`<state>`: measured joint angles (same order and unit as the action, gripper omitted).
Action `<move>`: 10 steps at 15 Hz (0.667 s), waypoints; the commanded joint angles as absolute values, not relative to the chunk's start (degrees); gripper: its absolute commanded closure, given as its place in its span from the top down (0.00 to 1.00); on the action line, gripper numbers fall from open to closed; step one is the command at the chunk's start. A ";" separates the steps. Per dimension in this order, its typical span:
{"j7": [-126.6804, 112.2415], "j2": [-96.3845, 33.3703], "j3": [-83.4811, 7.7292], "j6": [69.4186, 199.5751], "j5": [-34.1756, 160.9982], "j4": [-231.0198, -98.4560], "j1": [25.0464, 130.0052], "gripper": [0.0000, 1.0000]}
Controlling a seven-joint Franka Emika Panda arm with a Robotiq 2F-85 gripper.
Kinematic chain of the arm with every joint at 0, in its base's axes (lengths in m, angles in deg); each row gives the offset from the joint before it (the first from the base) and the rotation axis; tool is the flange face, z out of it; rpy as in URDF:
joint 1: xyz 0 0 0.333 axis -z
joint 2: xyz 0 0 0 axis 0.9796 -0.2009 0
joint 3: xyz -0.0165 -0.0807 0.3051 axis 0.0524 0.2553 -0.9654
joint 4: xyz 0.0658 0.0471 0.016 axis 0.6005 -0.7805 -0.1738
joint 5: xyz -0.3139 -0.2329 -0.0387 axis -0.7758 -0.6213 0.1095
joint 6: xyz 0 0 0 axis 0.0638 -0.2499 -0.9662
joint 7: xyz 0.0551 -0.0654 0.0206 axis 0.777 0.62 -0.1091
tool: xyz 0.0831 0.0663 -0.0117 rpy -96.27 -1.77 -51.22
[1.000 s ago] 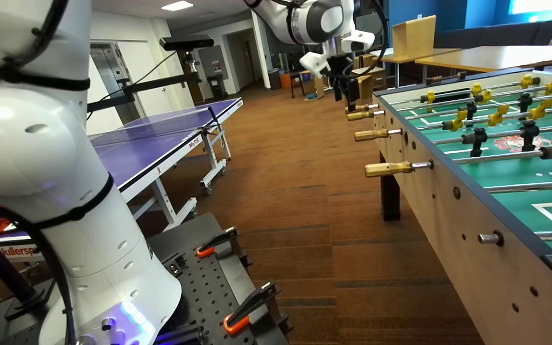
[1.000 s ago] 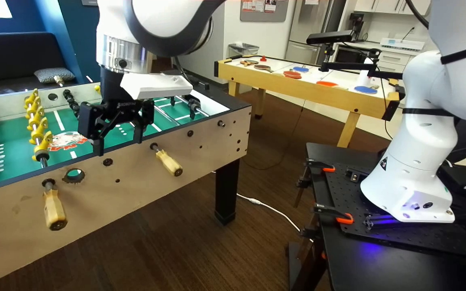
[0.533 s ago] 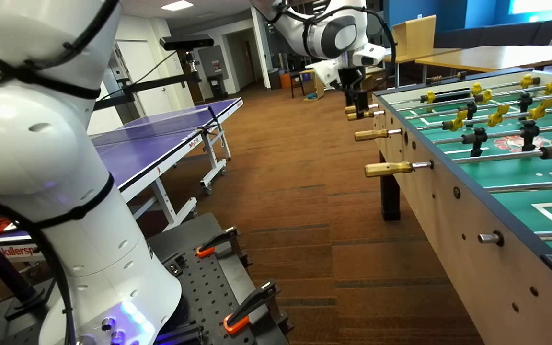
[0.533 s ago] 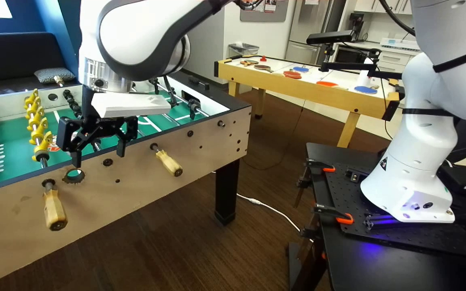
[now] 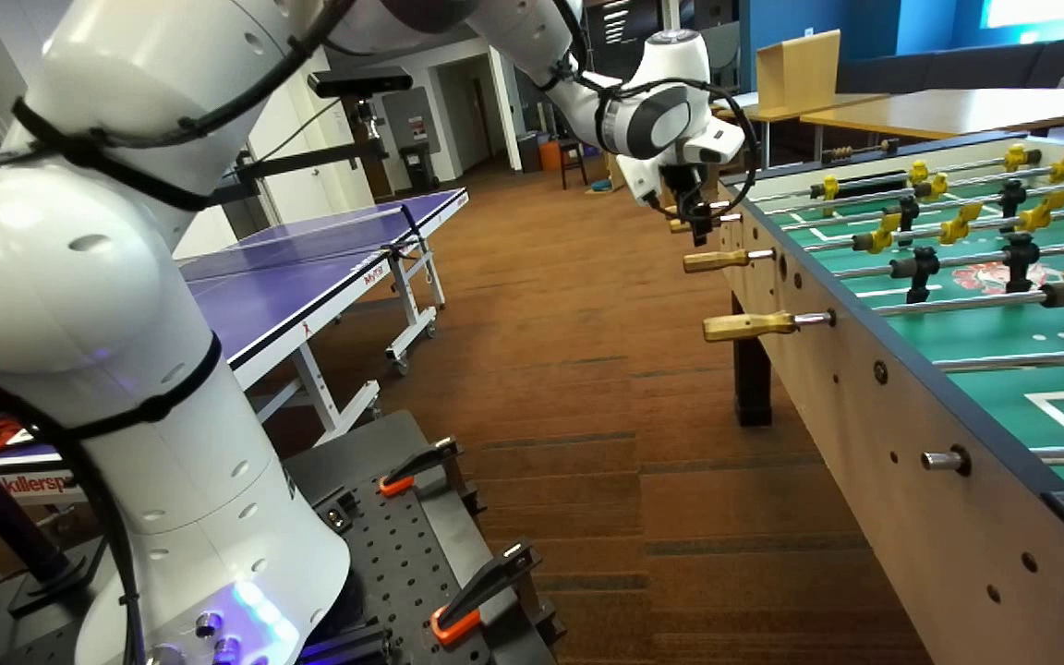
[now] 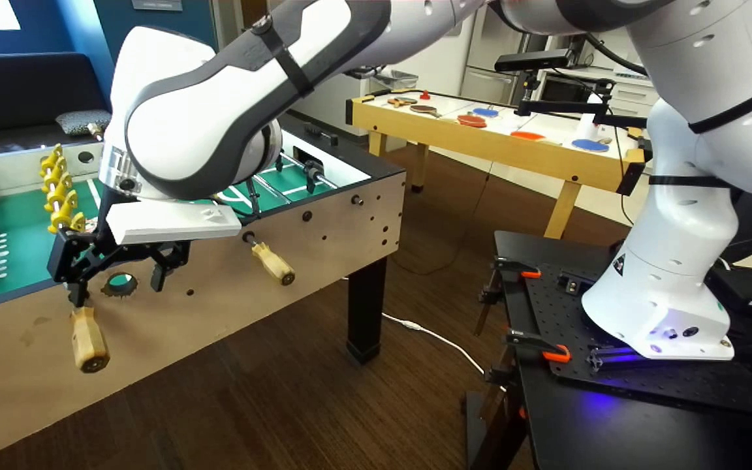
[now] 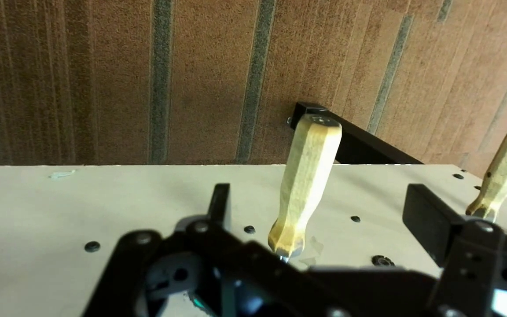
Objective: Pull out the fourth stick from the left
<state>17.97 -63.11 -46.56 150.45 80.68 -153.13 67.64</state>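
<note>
My gripper (image 6: pixel 117 287) is open and empty, pointing down beside the foosball table's side panel. In the wrist view its fingers (image 7: pixel 321 204) stand on both sides of a tan wooden handle (image 7: pixel 308 176), which looks nearer the left one. In an exterior view this handle (image 6: pixel 89 339) hangs just below one fingertip; in another it shows (image 5: pixel 715 261) just below the gripper (image 5: pixel 700 238). I see no clear contact. A like handle on a silver rod (image 6: pixel 273 263) also shows toward the table's other end (image 5: pixel 749 325). I cannot tell for sure which is the fourth stick.
Further handles (image 7: pixel 506 171) stick out at the right of the wrist view. The side panel (image 6: pixel 219 313) has a rough round hole (image 6: pixel 119 284) and a bare rod end (image 6: pixel 357 200). Clamps (image 5: pixel 463 614) sit on the robot's stand. A purple ping-pong table (image 5: pixel 273 277) stands apart.
The gripper has moved down and toward the handle, leftward in an exterior view. It stays open. The handles have not moved.
</note>
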 commanded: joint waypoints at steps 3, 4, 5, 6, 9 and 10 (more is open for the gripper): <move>19.05 -69.70 -45.69 151.06 81.94 -144.73 66.96 1.00; 18.85 -70.63 -45.69 150.94 81.99 -143.63 67.24 1.00; 18.73 -71.54 -45.58 150.76 81.96 -142.44 67.50 1.00; 18.72 -72.36 -45.51 150.57 81.96 -141.34 67.72 1.00; 18.66 -74.98 -45.05 149.57 81.63 -137.54 68.25 1.00; 18.77 -75.89 -44.86 149.40 81.53 -136.29 68.28 1.00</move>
<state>17.97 -72.52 -45.56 150.59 80.79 -141.95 68.34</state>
